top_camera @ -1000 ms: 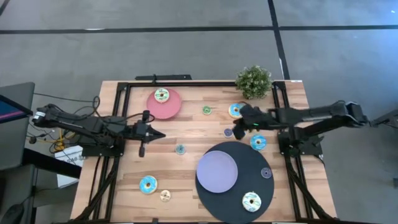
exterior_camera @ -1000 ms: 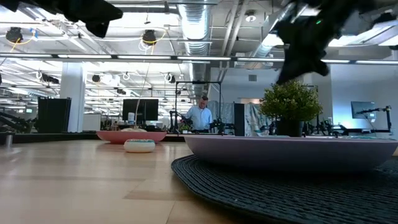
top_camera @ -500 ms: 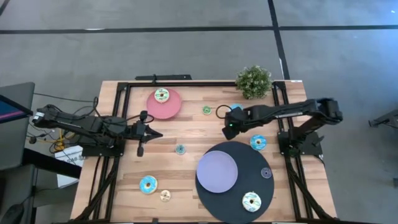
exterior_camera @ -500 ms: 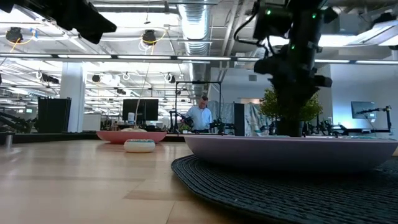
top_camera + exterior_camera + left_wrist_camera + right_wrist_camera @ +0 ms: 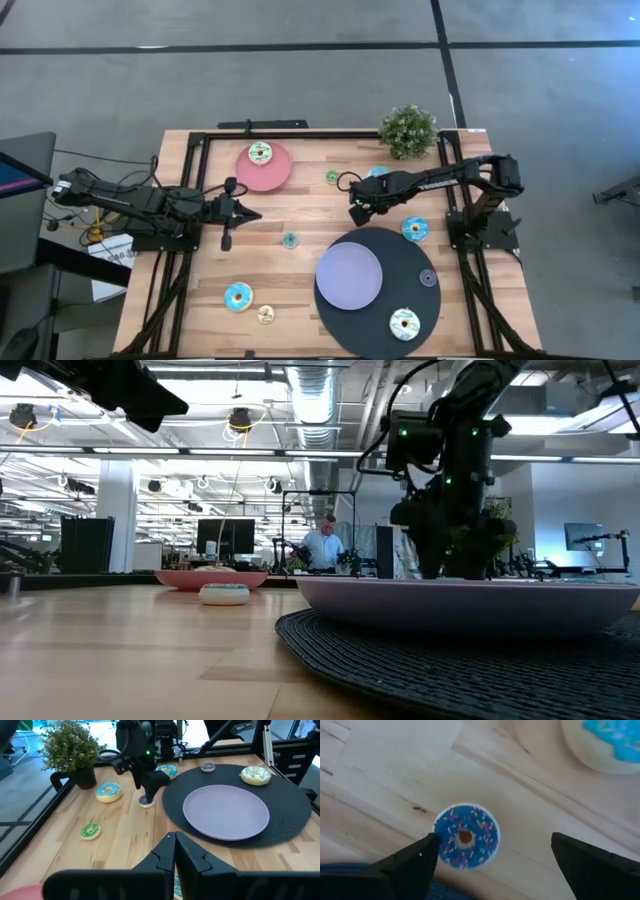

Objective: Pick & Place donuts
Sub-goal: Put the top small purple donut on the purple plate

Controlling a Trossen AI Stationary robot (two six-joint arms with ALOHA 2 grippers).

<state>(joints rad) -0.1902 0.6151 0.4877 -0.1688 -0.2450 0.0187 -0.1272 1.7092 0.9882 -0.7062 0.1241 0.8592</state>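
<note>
Both arms matte black, slender jointed links on black frame bases. Left arm [image 5: 130, 200]: loose black cables looped near base, white fitting at shoulder end. Right arm [image 5: 440, 180]: small green indicator lights near wrist, black cable loop alongside.

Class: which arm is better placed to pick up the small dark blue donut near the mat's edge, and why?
Right. The right gripper hangs open directly over the small dark blue donut, a finger on each side; the left gripper waits shut, far across the table.
</note>
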